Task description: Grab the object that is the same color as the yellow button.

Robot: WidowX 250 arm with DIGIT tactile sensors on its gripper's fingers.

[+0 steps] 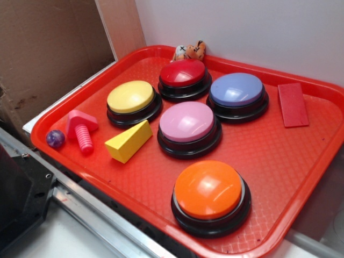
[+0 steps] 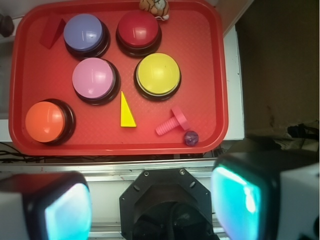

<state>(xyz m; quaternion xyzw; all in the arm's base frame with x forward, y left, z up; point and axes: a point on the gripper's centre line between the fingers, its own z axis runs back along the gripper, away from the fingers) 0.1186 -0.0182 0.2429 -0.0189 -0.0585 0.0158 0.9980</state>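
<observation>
Yellow wedge (image 1: 128,141) lies near the tray's (image 1: 301,172) front edge, between the pink bolt (image 1: 82,129) and pink button (image 1: 188,128), just before the yellow button (image 1: 132,101). Gripper (image 2: 160,200) hangs wide open off the tray, holding nothing.

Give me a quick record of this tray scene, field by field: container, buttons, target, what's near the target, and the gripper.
container: red plastic tray
buttons: five dome push-buttons on black bases: yellow button, red, blue, pink, orange
target: small yellow wedge-shaped block, lying between the yellow and pink buttons, untouched
near target: pink bolt-shaped toy, small purple ball
other items: flat red slab, small plush toy at the far rim
gripper: open gripper, held off the tray's edge, holding nothing
</observation>
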